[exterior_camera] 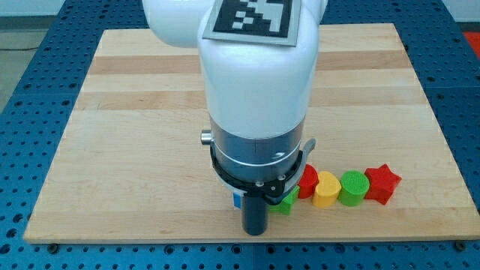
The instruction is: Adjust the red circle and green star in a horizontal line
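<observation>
The red circle (307, 181) and green star (284, 202) lie touching near the tabletop's (135, 150) bottom edge, both partly hidden by the arm, the star lower and to the view's left of the circle.

No readable words, brand names or numbers are seen anywhere. The only sign is a black-and-white square fiducial marker (255, 16), printed in blocky patterns, which is fixed on top of the white arm housing (255, 82) and is cut off by the view's top.
</observation>
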`<state>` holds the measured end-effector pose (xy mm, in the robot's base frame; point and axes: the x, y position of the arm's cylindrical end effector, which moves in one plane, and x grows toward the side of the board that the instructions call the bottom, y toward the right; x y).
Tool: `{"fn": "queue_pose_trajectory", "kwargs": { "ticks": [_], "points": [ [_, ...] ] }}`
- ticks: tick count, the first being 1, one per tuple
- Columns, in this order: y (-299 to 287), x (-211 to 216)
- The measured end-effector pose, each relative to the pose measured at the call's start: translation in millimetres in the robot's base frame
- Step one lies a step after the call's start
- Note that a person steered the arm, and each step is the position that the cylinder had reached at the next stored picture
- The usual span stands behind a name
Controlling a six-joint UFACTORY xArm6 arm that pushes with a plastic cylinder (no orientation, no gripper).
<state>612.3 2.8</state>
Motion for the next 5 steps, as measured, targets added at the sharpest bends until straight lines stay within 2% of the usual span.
{"fn": "queue_pose_trajectory", "kwargs": {
  "ticks": [1, 2, 3, 4, 5],
  "points": [
    [-14.8, 0.8],
    [-60.9, -4.1],
    [-81.1, -36.7],
    [-71.5, -89.5],
    [-2.0, -117.2]
  ]
}}
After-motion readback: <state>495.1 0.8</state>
